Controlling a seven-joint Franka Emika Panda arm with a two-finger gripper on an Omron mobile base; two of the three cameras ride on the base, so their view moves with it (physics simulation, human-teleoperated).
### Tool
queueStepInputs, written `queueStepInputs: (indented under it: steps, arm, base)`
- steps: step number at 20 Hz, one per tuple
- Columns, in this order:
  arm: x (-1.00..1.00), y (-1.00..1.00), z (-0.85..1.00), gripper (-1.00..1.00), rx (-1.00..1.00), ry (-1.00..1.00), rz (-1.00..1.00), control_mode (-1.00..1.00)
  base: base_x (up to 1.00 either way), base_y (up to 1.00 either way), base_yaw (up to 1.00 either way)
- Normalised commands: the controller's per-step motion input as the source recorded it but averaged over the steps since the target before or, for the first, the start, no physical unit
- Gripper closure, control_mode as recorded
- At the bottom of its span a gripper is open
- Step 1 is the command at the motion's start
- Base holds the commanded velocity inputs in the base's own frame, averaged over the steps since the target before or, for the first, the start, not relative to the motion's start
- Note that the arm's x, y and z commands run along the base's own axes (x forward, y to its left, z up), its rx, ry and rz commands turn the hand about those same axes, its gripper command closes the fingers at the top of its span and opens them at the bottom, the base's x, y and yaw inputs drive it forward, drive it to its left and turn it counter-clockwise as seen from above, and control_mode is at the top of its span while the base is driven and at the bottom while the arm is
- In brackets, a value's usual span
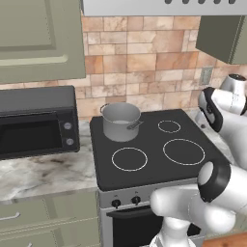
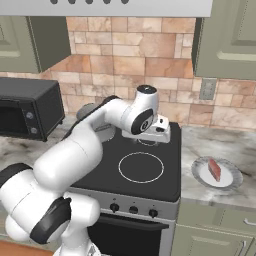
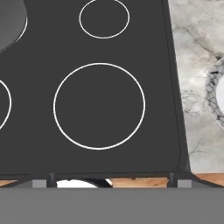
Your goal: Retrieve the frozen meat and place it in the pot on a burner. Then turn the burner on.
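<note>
No readable text, labels or numbers — stove knobs (image 2: 133, 210) and microwave (image 1: 37, 120) unmarked.

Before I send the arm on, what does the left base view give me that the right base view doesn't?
Left base view alone: the pot on the stove's back left burner, its inside in view and empty. Right base view alone: the meat lying on the plate on the counter to the stove's right, plus the arm's hand above the stovetop. Both: the stove, microwave and brick wall.
</note>
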Motion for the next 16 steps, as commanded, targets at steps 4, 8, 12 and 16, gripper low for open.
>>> queueStepInputs:
  steps: [4,8,12,16]
  arm:
    - [0.00,-0.49,-0.06,-1.00,0.00,0.00,0.00,-1.00]
    - [0.00,-0.54,-0.07,-1.00,0.00,0.00,0.00,-1.00]
    - [0.00,-0.63,-0.16,-1.00,0.00,0.00,0.00,-1.00]
    - [0.03,-0.68,-0.19,-1.00,0.00,0.00,0.00,-1.00]
  base:
    - [0.00,0.00,0.00]
    - [0.00,0.00,0.00]
    - [0.00,0.00,0.00]
    - [0.00,0.00,0.00]
